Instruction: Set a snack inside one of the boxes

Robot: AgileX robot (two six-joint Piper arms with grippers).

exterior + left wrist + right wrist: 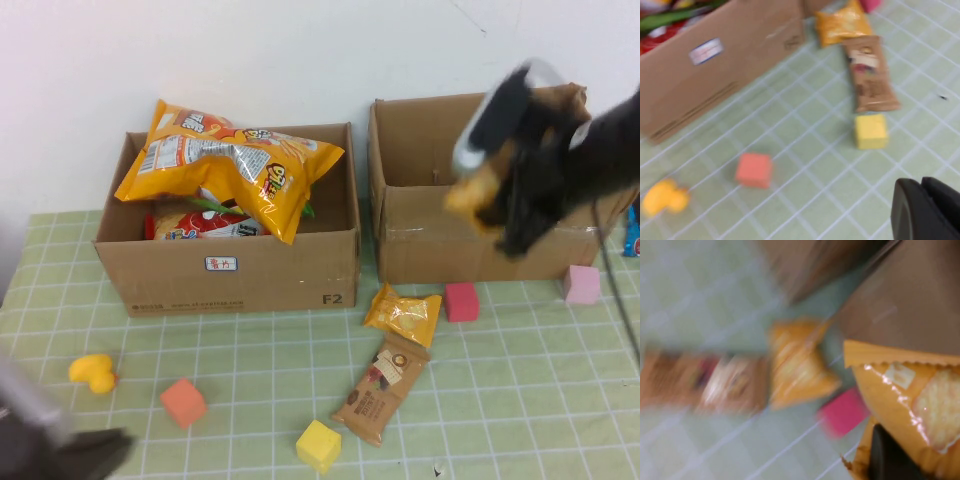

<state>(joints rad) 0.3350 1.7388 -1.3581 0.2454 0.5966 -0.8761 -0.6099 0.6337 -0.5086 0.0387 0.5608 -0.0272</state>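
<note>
My right gripper point(490, 205) is shut on a small orange snack packet point(470, 190) and holds it in the air at the front wall of the right cardboard box point(440, 240). The held packet fills the lower right of the right wrist view point(910, 400). Another orange snack packet point(403, 313) and a brown snack bar point(381, 390) lie on the green mat in front of the boxes. The left box point(240, 270) holds large chip bags point(235, 160). My left gripper point(95, 455) is low at the near left edge, shut and empty; its fingers point(927, 212) show in the left wrist view.
Foam blocks lie on the mat: red-orange point(183, 402), yellow point(318, 445), magenta point(461, 301), pink point(581, 284). A yellow duck point(93, 372) sits at the left. A blue packet point(631, 232) peeks in at the right edge.
</note>
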